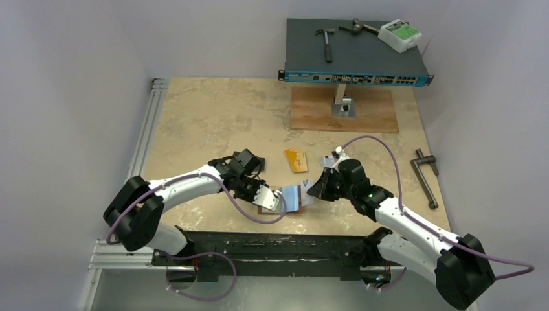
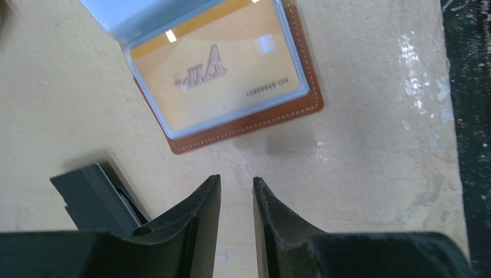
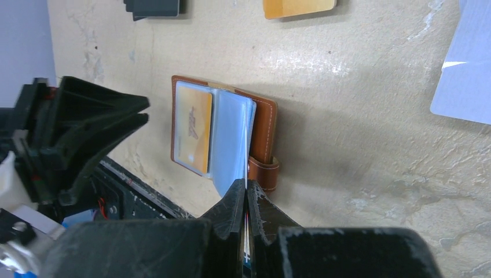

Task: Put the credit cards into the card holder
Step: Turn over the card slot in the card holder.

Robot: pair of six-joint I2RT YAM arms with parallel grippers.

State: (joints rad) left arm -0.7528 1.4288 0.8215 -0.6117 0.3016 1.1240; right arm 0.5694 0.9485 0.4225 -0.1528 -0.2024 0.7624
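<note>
One gold card (image 2: 214, 75) sits sleeved in the open card holder (image 3: 263, 124), lying between the arms. Right gripper (image 3: 246, 191) pinches a holder sleeve (image 3: 231, 139); left gripper (image 2: 236, 182) is slightly open, empty. Loose gold card (image 1: 295, 159), white card (image 3: 466, 63) and black cards (image 3: 151, 7) remain.

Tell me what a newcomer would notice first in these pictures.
The open brown card holder lies near-centre on the table, a gold card already tucked inside. The right gripper pinches one clear sleeve, while the left gripper hovers open beside it. A second gold card lies loose farther back.
</note>
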